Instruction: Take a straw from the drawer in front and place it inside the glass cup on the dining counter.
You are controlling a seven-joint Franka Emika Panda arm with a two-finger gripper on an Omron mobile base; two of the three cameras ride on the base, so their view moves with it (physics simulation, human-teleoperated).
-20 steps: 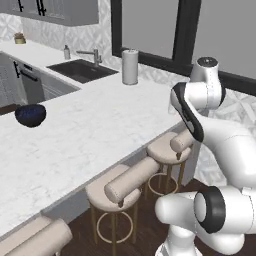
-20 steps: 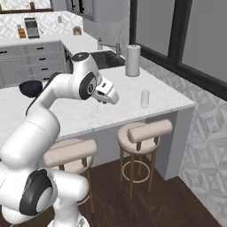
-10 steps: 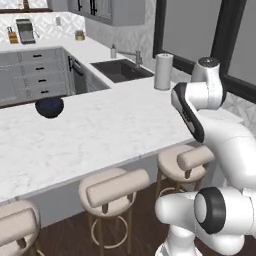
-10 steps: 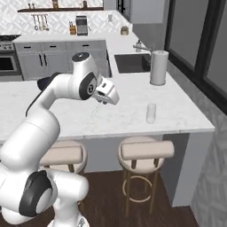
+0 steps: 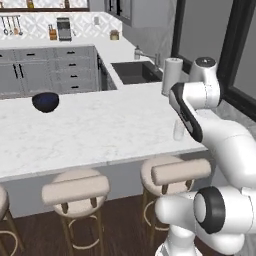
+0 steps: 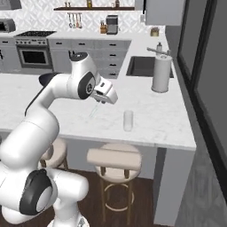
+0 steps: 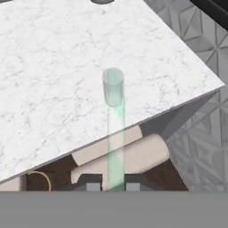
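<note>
Straw [image 7: 116, 147] clamped in my gripper [image 7: 113, 182], held above dining counter [image 6: 155, 119], w/ glass cup [image 6: 128, 120] standing near counter's stool-side edge, just beyond the straw tip.

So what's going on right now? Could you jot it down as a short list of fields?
Setting: simulated kitchen, dining counter with stools along its edge
Fingers: shut on the straw
Straw: pale green, pointing from the fingers toward the glass cup
Glass cup: upright on the counter near its edge, no straw in it yet
Also on counter: dark blue bowl, paper-towel roll
</note>
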